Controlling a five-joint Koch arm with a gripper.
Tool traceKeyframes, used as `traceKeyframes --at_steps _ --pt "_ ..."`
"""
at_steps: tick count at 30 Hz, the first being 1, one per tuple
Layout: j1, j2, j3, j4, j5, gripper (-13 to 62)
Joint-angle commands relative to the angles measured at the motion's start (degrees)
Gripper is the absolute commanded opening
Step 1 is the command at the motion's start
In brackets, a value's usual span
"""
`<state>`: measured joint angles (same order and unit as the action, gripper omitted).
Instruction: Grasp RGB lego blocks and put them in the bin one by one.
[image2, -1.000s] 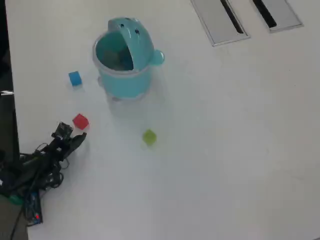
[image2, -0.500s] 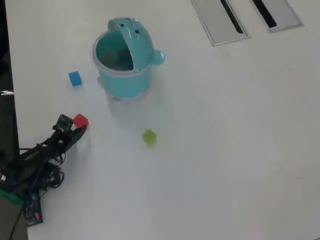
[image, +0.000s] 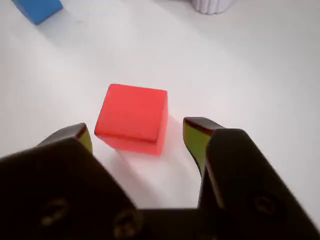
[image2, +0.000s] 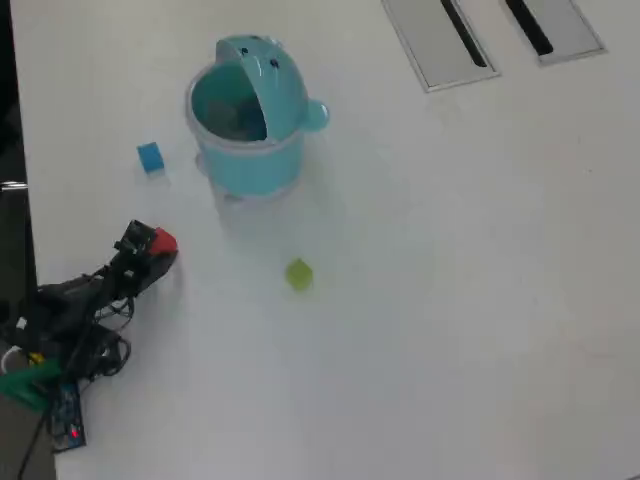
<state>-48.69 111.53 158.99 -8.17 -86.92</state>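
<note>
On the white desk (image2: 450, 300), wrist view: end effector (image: 137, 135) part open, jaws either side of the red block (image: 132, 117), not yet touching it. Step judged: first grasp, approach phase. Next move likely calls for advancing slightly, then closing squarely. Blue block (image2: 150, 157) and yellow-green block (image2: 298, 273) lie loose; bin (image2: 245, 120) stands lid-up. No writing or brand legible.

One block (image: 131, 118) sits between the gripper (image: 141, 134) jaws.
</note>
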Motion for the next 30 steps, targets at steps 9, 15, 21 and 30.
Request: traceKeyframes --at_steps 9,15,21,30 --pt "-0.9 -3.4 -6.5 -2.7 0.2 33.0" --pt "-1.6 -5.9 -7.7 -2.8 2.5 33.0" --pt "-2.1 -8.3 -8.2 -4.1 4.0 32.7" --pt "-2.8 -14.1 -8.3 -11.4 8.4 26.3"
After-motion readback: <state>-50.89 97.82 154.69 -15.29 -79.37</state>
